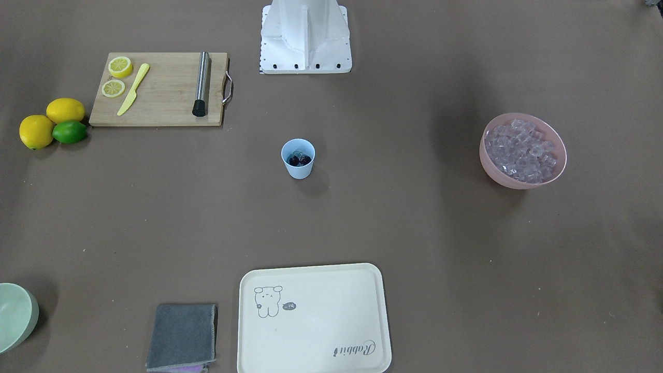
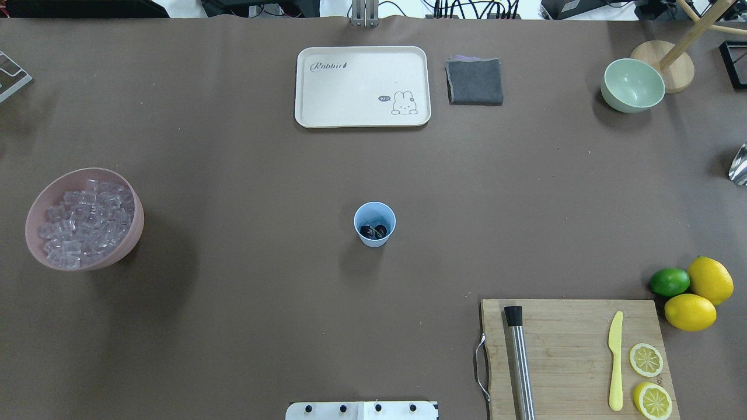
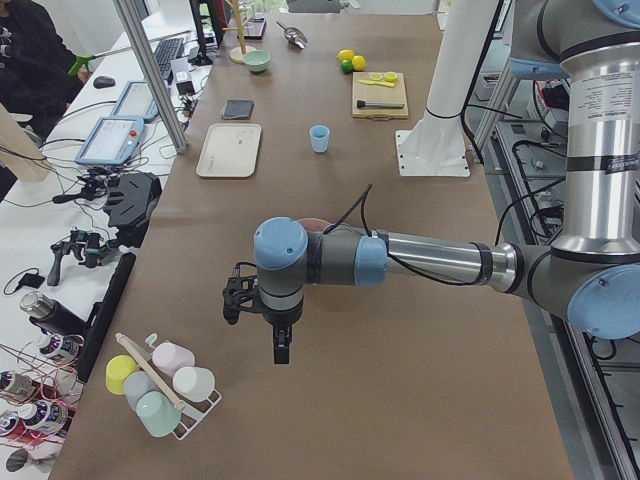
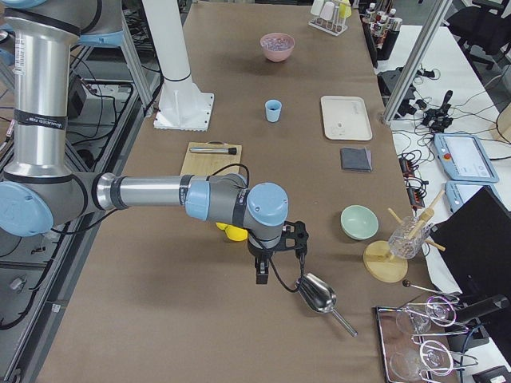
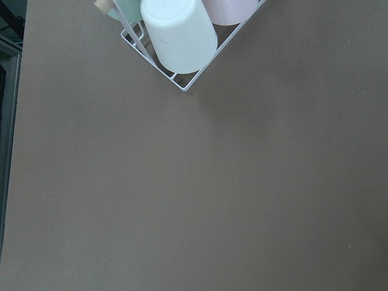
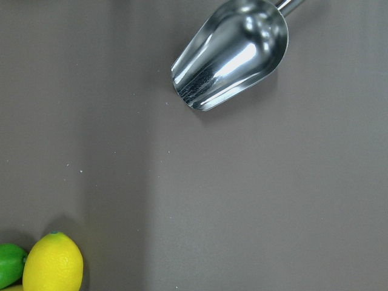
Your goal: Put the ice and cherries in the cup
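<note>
no way to judge the jaws on the left gripper (image 3: 281, 352) or right gripper (image 4: 261, 277), only the side views catch them; pale green bowl (image 1: 15, 316) is chopped by the front view's edge; scoop (image 2: 740, 166) barely pokes into the overhead; whatever's under the cherries (image 1: 300, 160) in the cup (image 1: 298, 170) is too small to make out

Overhead view: brown table (image 2: 233, 175) carrying cup (image 2: 374, 227) at centre; tray (image 2: 362, 87) lying at 12 o'clock, pink bowl (image 2: 137, 228) at 9, cutting board (image 2: 566, 344) at 5, lemons (image 2: 709, 280) and lime (image 2: 669, 282) at 4.

Cherries (image 1: 300, 160) in cup (image 1: 299, 172), ice (image 1: 520, 150) in bowl (image 1: 490, 167)
</note>
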Robot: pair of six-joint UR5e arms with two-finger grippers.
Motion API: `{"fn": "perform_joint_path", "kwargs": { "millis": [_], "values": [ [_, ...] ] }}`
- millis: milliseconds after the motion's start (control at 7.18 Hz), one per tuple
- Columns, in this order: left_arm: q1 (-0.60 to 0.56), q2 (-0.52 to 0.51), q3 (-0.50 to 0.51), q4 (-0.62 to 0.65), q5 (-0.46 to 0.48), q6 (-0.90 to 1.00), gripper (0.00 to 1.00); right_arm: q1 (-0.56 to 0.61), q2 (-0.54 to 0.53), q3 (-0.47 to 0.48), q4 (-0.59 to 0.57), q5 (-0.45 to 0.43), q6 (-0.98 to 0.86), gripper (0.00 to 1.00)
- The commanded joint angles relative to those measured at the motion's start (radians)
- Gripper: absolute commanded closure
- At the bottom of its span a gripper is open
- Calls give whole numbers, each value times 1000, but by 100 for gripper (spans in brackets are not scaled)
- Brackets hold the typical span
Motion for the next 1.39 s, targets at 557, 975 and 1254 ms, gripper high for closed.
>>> {"fn": "perform_joint_path", "kwargs": {
  "millis": [557, 975, 1254],
  "values": [
    [-2, 3, 21, 1, 6, 0, 2, 0, 10, 0, 0, 11, 3, 0],
    [-2, 3, 24, 1, 6, 0, 2, 0, 15, 4, -2, 32, 3, 0],
    [-2, 3, 27, 1, 6, 0, 2, 0, 15, 1, 0, 36, 3, 0]
  ]
}}
